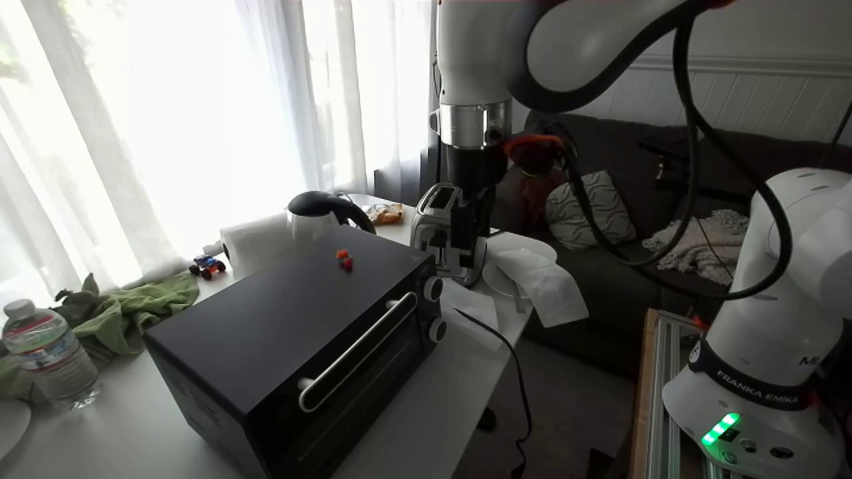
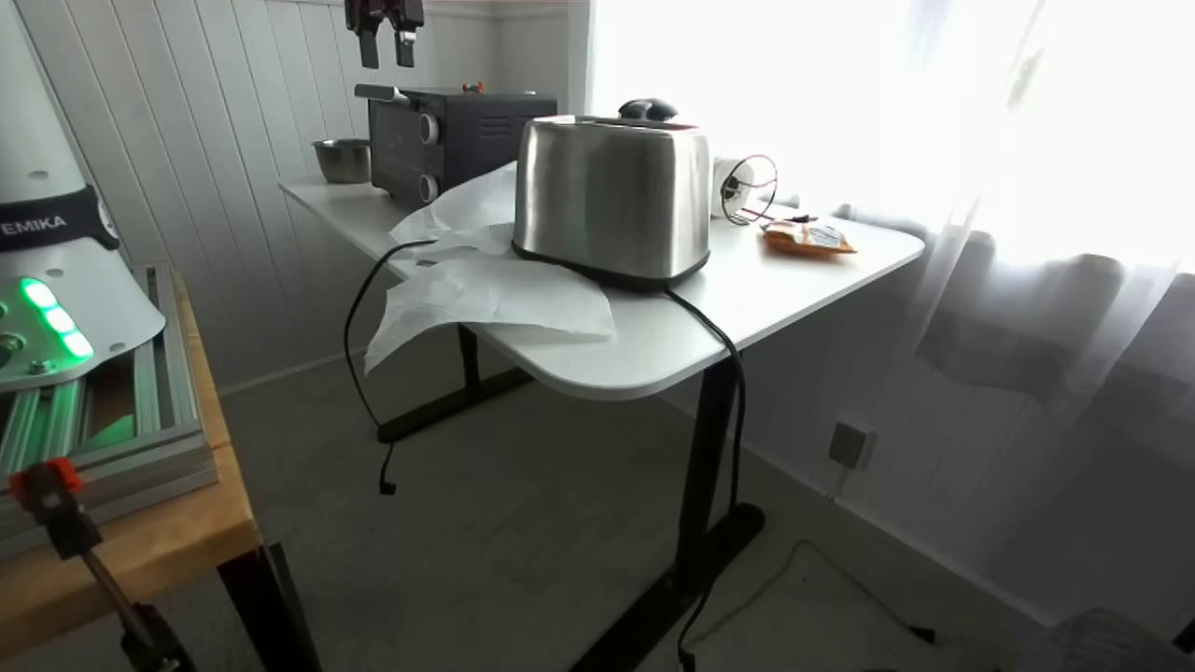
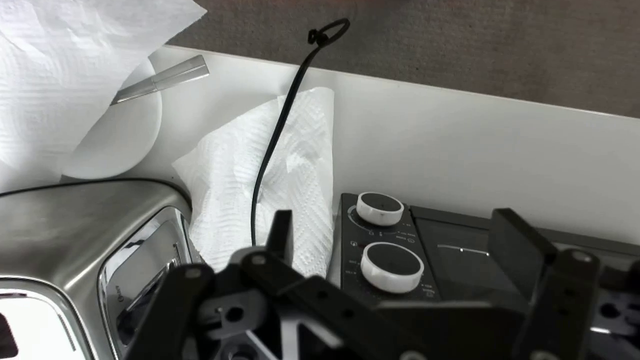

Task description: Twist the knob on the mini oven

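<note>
gripper [image 2: 387, 49]: spread wide, holding nothing, presumably to admit a knob [image 3: 392, 267], lower centre of wrist view | mini oven [image 1: 293, 326]: lower left of an exterior view, knobbed front facing the edge of the table [image 1: 432, 412], likely for reach | toaster [image 3: 75, 235], lower left of wrist view, could crowd the approach; cord [image 3: 271, 145] over paper towel [image 3: 312, 155]

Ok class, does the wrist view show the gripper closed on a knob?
No: the gripper is open, its fingers wide apart and clear of both knobs.
</note>
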